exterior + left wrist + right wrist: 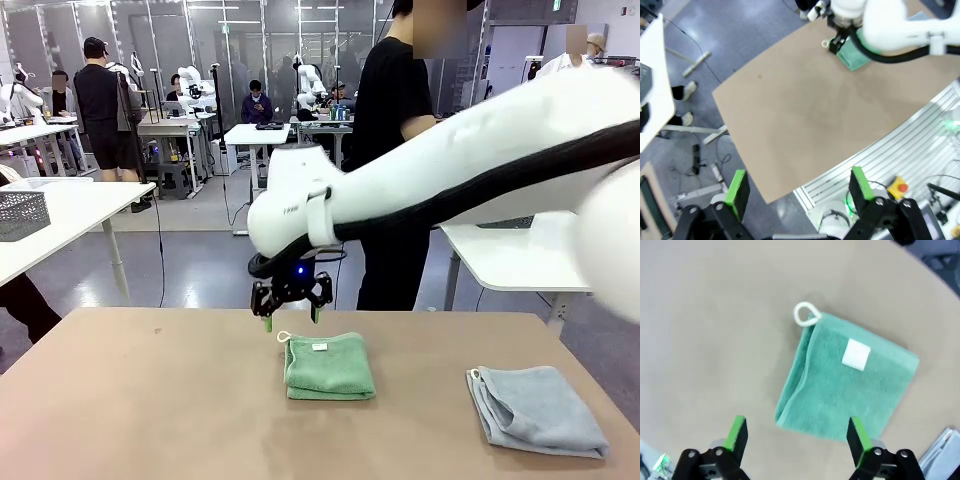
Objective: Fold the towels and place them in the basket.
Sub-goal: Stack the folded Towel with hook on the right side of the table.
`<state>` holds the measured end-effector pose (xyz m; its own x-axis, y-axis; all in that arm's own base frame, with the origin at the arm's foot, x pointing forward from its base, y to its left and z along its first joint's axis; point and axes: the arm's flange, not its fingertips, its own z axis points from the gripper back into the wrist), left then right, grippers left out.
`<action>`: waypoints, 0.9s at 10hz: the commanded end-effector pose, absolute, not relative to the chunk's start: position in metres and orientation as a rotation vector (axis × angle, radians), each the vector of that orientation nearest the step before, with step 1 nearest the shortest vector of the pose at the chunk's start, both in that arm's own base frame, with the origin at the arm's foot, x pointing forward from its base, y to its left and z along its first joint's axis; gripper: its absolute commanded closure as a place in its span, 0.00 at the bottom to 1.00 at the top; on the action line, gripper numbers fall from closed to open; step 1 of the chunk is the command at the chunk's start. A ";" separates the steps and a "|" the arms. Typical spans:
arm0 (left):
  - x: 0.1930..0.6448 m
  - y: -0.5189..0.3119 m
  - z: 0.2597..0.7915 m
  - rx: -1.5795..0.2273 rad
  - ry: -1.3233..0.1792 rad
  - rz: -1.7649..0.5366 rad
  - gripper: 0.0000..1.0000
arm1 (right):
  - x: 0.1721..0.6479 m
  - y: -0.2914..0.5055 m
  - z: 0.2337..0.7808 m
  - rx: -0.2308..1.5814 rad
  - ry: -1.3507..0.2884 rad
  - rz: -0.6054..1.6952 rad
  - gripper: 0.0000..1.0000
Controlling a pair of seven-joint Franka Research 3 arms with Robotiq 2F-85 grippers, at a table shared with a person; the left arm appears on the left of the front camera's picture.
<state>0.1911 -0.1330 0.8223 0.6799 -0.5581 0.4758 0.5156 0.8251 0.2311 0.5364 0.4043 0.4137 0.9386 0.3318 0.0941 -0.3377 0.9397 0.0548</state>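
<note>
Showing blank white label (856,353), green towel (845,377)

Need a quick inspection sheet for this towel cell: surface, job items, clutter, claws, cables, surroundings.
Surface: brown table, bare apart from the two towels.
Job's things: green towel folded, near the middle, white loop and label on top; blue-grey towel folded, toward the robot's right, apart from the green one. Basket for the job: nothing seen on this table.
Clutter: nothing seen.
Claws: right claw open, above the green towel's far edge, holding nothing; left claw open, empty, high over the table's near edge.
Cables: black hose along the right arm; loose cords on the floor.
Surroundings: person standing at the far side; white tables and other people behind.
</note>
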 end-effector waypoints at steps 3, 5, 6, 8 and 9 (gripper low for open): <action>0.190 -0.133 0.825 0.086 -0.562 -0.605 0.00 | 0.461 0.294 0.434 0.220 -0.158 0.232 0.00; 0.190 -0.133 0.825 0.086 -0.562 -0.605 0.00 | 0.461 0.245 0.415 0.335 -0.162 0.149 0.00; 0.190 -0.133 0.825 0.086 -0.562 -0.605 0.00 | 0.464 0.226 0.401 0.404 -0.167 0.134 0.00; 0.190 -0.133 0.825 0.086 -0.562 -0.605 0.00 | 0.476 0.193 0.367 0.546 -0.187 0.075 0.00; 0.190 -0.133 0.825 0.086 -0.562 -0.605 0.00 | 0.482 0.179 0.348 0.647 -0.188 0.054 0.00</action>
